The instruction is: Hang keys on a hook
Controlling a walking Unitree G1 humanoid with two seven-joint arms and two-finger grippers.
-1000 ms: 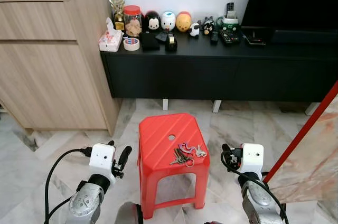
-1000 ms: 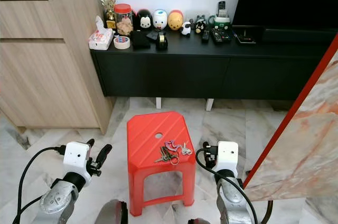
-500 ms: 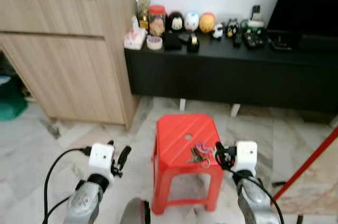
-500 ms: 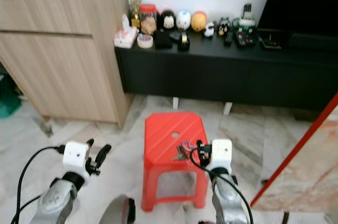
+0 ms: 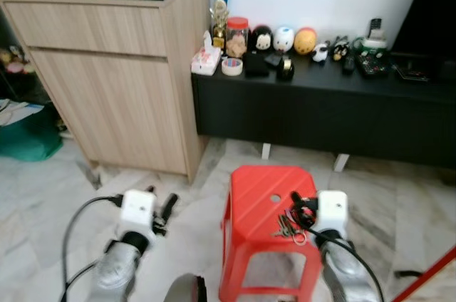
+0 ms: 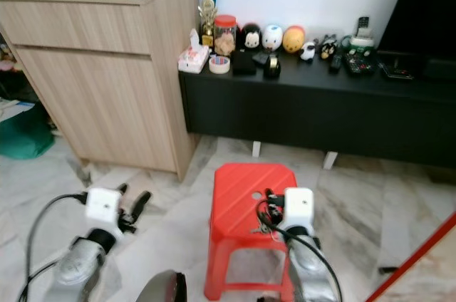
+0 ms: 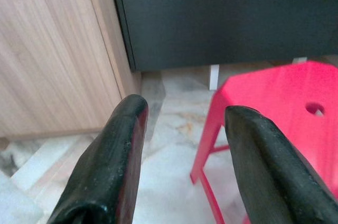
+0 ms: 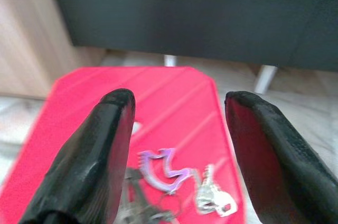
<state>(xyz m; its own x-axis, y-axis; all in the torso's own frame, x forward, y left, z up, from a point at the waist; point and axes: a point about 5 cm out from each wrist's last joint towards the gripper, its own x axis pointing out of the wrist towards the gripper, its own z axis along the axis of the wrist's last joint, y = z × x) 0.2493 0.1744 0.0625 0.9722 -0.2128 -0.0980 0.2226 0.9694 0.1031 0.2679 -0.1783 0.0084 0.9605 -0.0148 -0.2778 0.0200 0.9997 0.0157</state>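
handling: we judge the keys (image 8: 174,187) a light, loose bunch of stiff metal pieces on a ring, with a purple tag; they will likely splay and dangle when lifted, and the flat blades look slippery.
keys: we see them lying flat on the top of the red stool (image 5: 256,195), toward its right side, near the small hole in the seat.
hold point: we would pinch the ring or the purple tag (image 8: 163,163) rather than a single blade, so the ring hangs free for a hook.
right gripper: our right gripper (image 8: 177,123) hovers just above the bunch, fingers spread wide with the keys between them, nothing gripped.
left gripper: our left gripper (image 7: 182,129) has its fingers apart and empty, beside the stool over the marble floor (image 5: 57,188).
surroundings: we face a wooden cabinet (image 5: 114,74) and a black console (image 5: 320,110) with figurines; we make out no hook.
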